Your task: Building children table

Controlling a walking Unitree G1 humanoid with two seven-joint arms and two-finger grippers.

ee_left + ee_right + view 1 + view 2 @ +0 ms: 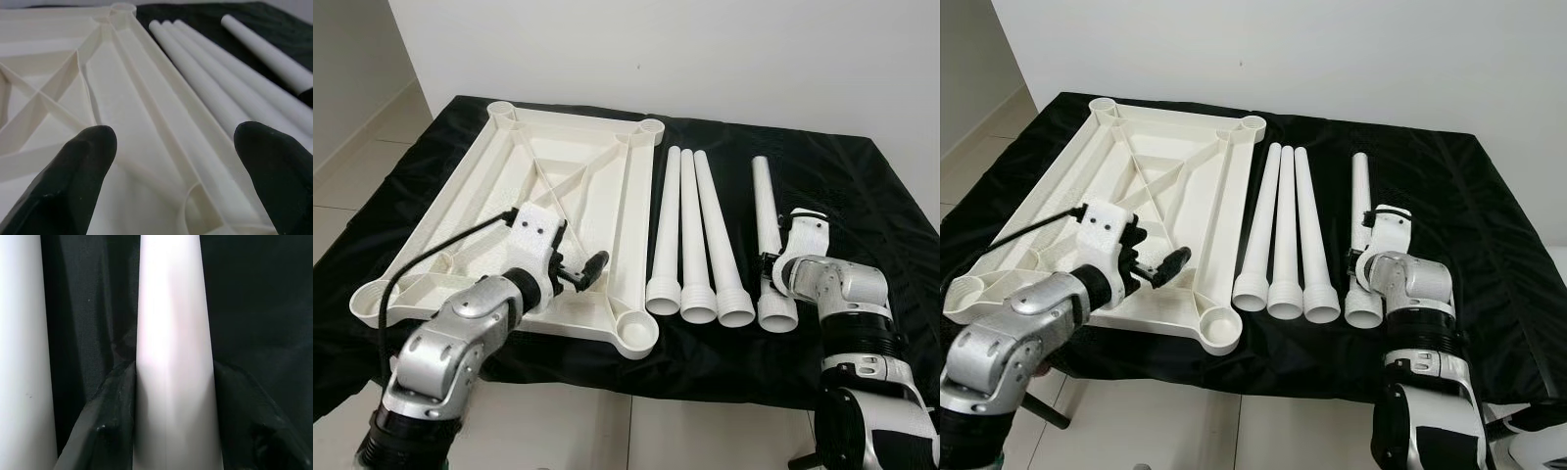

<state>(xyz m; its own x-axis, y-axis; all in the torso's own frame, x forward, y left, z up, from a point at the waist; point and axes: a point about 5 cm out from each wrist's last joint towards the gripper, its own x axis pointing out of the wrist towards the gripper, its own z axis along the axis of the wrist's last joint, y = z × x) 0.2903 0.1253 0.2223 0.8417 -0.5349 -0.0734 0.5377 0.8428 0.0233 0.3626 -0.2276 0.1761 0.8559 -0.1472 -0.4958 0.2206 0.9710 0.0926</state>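
A counter (862,176) draped in black cloth carries the parts of a children's table. The white plastic tabletop (524,211) lies upside down on the robot's left side of the cloth, its ribbed underside and diagonal braces facing up, with a round leg socket (637,334) at the near corner closest to the legs and others at the far corners.

Just beside the tabletop's right edge lie three white tapered legs (690,240), side by side and touching, their wide threaded ends toward the robot. A fourth leg (768,235) lies apart from them, further to the right, also with its wide end nearest the robot.

The left hand (579,271) hangs over the near part of the upturned tabletop, close to the inner rib by the near socket. In the left wrist view its two black fingers (73,176) stand well apart with nothing between them, the tabletop's ribs below and the legs beyond.

The right hand (1359,262) is down on the fourth leg near its wide end. The right wrist view shows that leg (173,362) running between its two black fingers (105,426), which press against both sides of it. The neighbouring leg (22,357) lies alongside on the cloth.
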